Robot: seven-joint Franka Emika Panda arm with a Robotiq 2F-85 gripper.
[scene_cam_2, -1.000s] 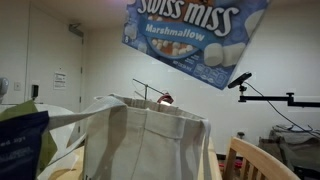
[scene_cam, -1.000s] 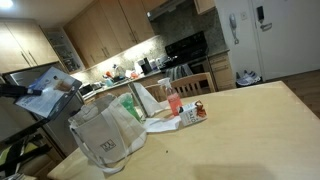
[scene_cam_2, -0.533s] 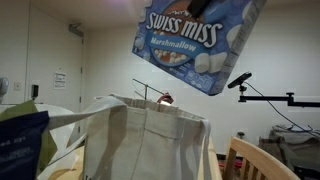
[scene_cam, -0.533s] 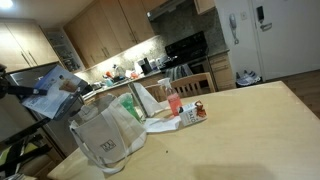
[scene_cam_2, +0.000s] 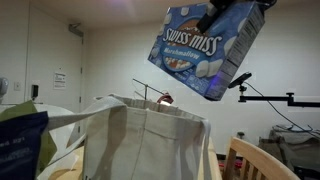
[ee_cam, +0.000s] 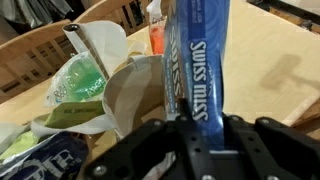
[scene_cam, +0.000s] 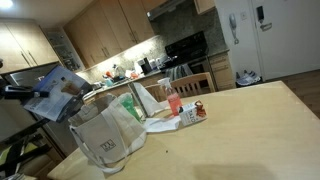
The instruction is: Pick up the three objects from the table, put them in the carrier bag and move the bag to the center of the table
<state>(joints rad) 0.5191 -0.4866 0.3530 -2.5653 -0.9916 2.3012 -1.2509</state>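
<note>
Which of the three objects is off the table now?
The blue Swiss Miss box: the jaws hold it above the bag; the bag stands on the table.

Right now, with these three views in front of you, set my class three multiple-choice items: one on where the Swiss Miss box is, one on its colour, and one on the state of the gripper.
1. Where is the Swiss Miss box?
A. in the air above the carrier bag
B. lying inside the bag
C. pinned under the bag

2. What is the box's main colour?
A. green
B. red
C. blue

3. What is the gripper doing?
A. open and empty
B. shut on the box
C. shut on the bag's handle

Key:
1 A: in an exterior view the box hangs tilted over the bag's open mouth.
2 C: its printed faces are blue with white lettering in the wrist view and an exterior view.
3 B: in the wrist view the fingers press on both sides of the box.
</note>
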